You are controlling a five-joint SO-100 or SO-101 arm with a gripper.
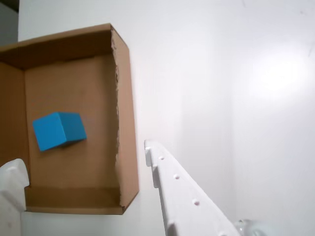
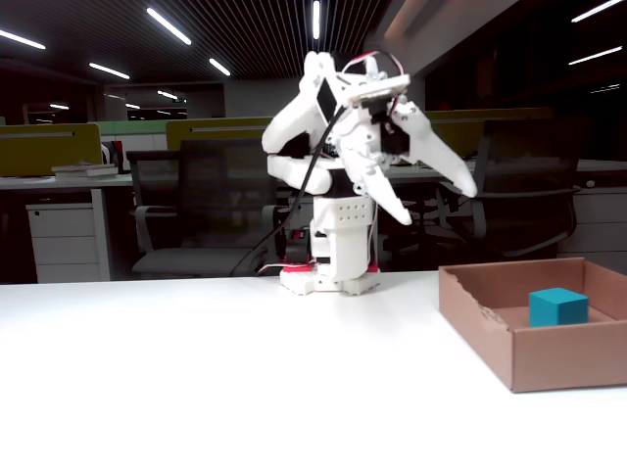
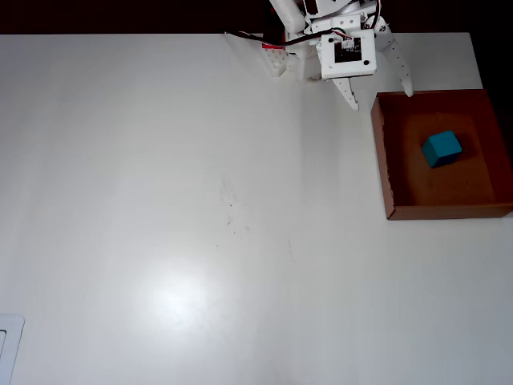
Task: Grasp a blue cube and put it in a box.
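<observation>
In the wrist view we see the blue cube (image 1: 59, 130) lying on the floor of the box (image 1: 125, 123), toward the left of the cardboard bottom, turned slightly askew to the walls and touching none of them. One white finger (image 1: 184, 191) of the gripper (image 1: 81, 160) runs up from the lower right over the bare white table (image 1: 221, 73), just right of the box, while the tip of the other shows at the lower left edge over the box's near corner; the two are spread wide apart and hold nothing. In the fixed view we find the arm folded up at the far side of the table (image 2: 216, 372), its gripper (image 2: 439, 203) raised in the air, jaws splayed and pointing down to the right, well above the box (image 2: 549, 357). The box sits at the right edge, and the blue cube (image 2: 558, 306) rests inside it, its top showing above the near wall. In the overhead view we see the gripper (image 3: 381, 92) spread open by the far left corner of the box (image 3: 387, 172), empty. The blue cube (image 3: 442, 148) lies inside, near the middle, a little toward the far side.
</observation>
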